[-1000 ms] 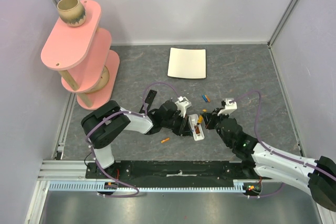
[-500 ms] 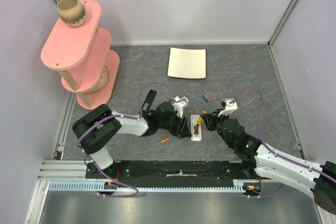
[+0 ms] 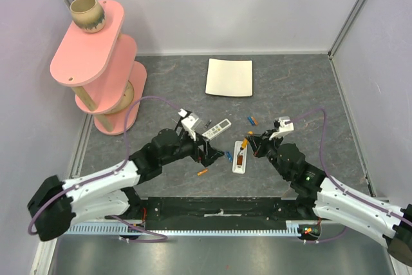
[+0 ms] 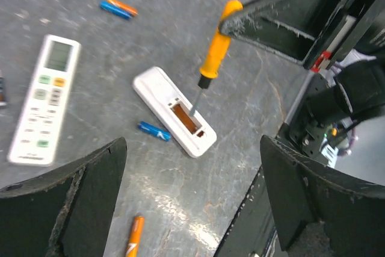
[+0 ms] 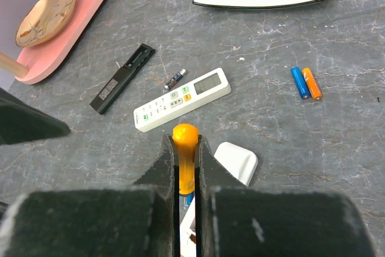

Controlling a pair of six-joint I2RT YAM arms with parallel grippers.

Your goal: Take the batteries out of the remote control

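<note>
The remote control [image 3: 239,157] lies flat on the table [image 3: 296,94], back up, between the two arms, with its battery bay [image 4: 186,117] uncovered. The bay shows brownish-orange inside; the left wrist view is too blurred for me to say whether a cell is still in it.

The tip of the screwdriver [image 4: 215,52] hovers just above the bay. The right gripper [image 5: 185,148] is clamped tight on its orange handle, just as it was a second ago, and has hardly moved.

The change is on the left. A second ago the left gripper [image 3: 210,152] was pressed against the remote control's left side with its fingers nearly closed. Now it has pulled back to the left, clear of the remote, and its fingers [image 4: 66,203] are spread wide with nothing between them.

That retreat uncovers two things the arm hid before. A blue battery [image 3: 228,156] lies just left of the remote control, and a second remote [image 3: 215,129], white with a screen and buttons, lies farther back and to the left.

An orange battery [image 3: 202,172] rests nearer the arm bases, where it lay before. Another orange battery [image 5: 311,83] lies touching a second blue battery [image 5: 297,82] just beyond the remote control, also unmoved.

A black bar [image 5: 123,78] lies left of the second remote.
</note>
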